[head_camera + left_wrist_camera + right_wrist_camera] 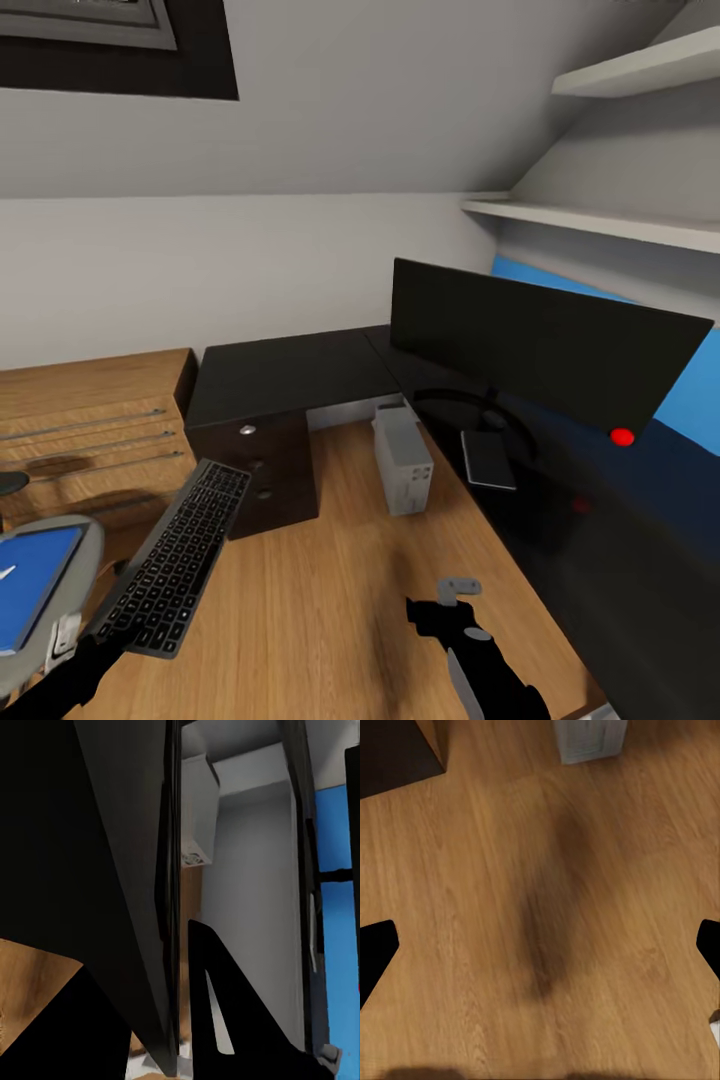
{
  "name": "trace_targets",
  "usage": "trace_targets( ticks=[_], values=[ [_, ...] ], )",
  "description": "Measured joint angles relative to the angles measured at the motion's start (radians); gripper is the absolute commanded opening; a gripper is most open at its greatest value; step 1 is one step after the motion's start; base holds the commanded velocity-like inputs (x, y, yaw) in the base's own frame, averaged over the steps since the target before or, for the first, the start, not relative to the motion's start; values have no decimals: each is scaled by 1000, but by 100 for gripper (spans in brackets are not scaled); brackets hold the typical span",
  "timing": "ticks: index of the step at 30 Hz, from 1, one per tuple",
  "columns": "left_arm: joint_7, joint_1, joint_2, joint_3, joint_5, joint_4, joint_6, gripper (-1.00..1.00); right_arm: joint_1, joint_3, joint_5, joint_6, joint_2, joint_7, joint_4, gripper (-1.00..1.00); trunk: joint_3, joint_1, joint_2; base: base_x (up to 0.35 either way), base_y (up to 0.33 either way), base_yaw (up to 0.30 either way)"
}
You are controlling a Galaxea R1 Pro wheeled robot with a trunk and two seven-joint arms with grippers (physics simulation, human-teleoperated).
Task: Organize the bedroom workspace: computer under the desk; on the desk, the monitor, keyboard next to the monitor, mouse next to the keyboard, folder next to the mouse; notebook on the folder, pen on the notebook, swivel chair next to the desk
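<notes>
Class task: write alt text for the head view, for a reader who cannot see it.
The left gripper holds a black keyboard above the wooden floor, short of the black desk. On the desk stand a monitor and a notebook; the computer sits beneath its edge.

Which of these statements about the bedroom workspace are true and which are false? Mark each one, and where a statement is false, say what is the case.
1. The keyboard lies flat on the desk. False: the left gripper holds it in the air, tilted, above the wooden floor.
2. The monitor stands on the desk. True.
3. The blue folder lies on the swivel chair. True.
4. The right gripper is shut on the notebook. False: its fingers are spread apart over bare floor, and the notebook lies on the desk by the monitor's stand.
5. The computer sits on top of the desk. False: it stands on the floor at the desk's edge.
</notes>
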Motion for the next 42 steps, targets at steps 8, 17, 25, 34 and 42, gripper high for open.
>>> trace_targets(
  ticks=[8,17,25,34,42],
  values=[
    [-6,0,-2,-2,-5,1,-67,-100,0,5,-1,-35,-2,89,-2,100,25,-31,56,0,0,-40],
    [-1,1,-4,-10,-56,2,-72,-100,0,1,-4,-60,-2,102,-2,100,54,-65,119,0,0,68],
    [1,1,-3,-8,-130,2,-74,-100,0,0,-4,-90,0,97,0,100,79,-96,175,0,0,266],
    [-1,0,-1,-5,-142,17,-76,-100,2,-1,-16,-196,0,45,1,100,118,-130,238,0,0,125],
    [0,0,-2,-7,-143,35,-75,-100,6,-2,-19,-248,0,32,2,100,155,-161,294,0,0,76]
  ],
)
